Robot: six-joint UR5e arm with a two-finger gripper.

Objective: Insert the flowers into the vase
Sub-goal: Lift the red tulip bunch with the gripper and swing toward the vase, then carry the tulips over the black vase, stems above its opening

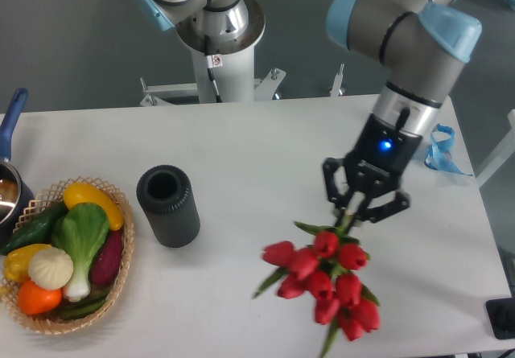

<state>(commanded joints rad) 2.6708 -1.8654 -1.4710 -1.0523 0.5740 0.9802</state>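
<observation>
**Mia:** What was closest to the camera?

**Ben:** The bunch of red tulips with green stems and leaves [326, 281]. It hung in the air over the white surface [241, 157], with the red heads pointing down toward the front and the stems pointing up.

**Mia:** Who held it?

**Ben:** The black two-finger pincer [354, 211]. It was squeezed tight on the stem ends, right above the red heads. The bunch looked a bit blurry.

**Mia:** And to the side?

**Ben:** Way over at the front left sat a round wicker basket of colourful toy vegetables [64, 253]. Behind it, at the edge, was a metal pot with a blue handle [12, 145].

**Mia:** Where was the dark grey ribbed tube-shaped vase [168, 206]?

**Ben:** It stood up straight just beside the basket, with its round mouth open to the top. It was to the left of the pincer, well apart from the tulips.

**Mia:** So what did the arm need to do?

**Ben:** I think it had to carry the bunch left, over that mouth. The stems pointed up, though, and the heads down, so I think the bunch had to be turned over first, or the flowers would go in head first.

**Mia:** And far back?

**Ben:** The grey and blue arm [410, 28] and a white round stand [217, 44].
</observation>
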